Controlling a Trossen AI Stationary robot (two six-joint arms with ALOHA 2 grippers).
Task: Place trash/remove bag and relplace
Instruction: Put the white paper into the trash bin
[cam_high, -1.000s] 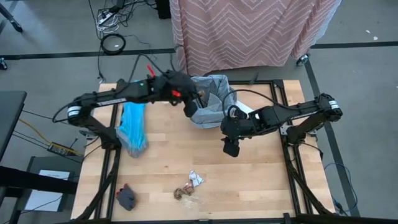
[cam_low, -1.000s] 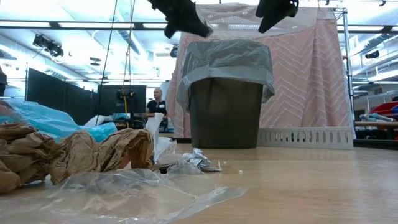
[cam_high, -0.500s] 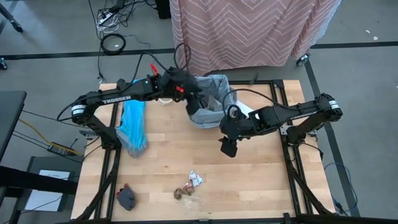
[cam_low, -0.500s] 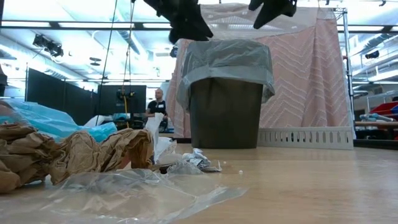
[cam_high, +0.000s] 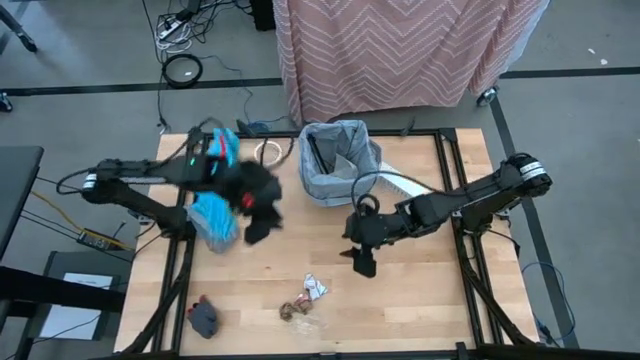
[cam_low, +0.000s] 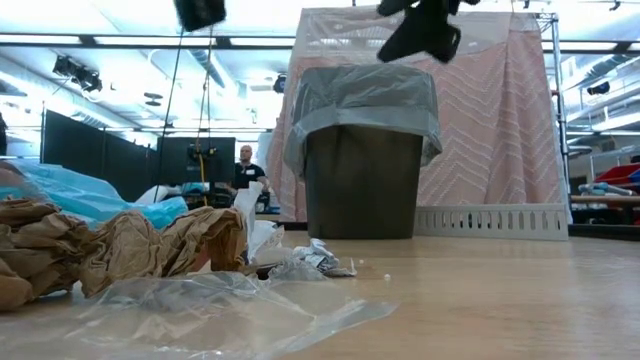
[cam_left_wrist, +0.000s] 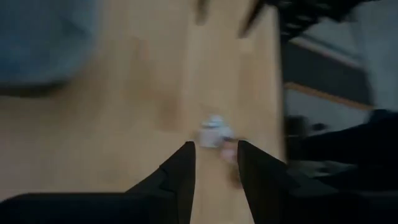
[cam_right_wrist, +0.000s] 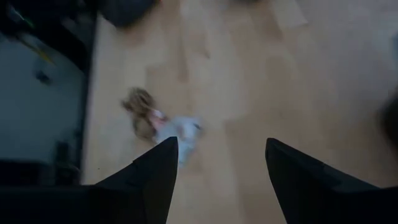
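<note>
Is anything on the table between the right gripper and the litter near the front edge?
Nothing visible. The right gripper hangs open above bare wood, and only clear tabletop lies between it and the white wrapper and the brown paper wad. The lined bin is behind it.

Wood table (cam_high: 420, 300) on black frame. Pink zigzag cloth (cam_high: 400, 50) hangs just past far edge. White tape ring (cam_high: 268, 153) at far side, left of bin (cam_low: 362, 190). Long white box (cam_high: 405, 185) right of bin. Dark glove-like lump (cam_high: 203, 317) near-left corner. Person (cam_low: 247, 168) + monitors in bkgd.
</note>
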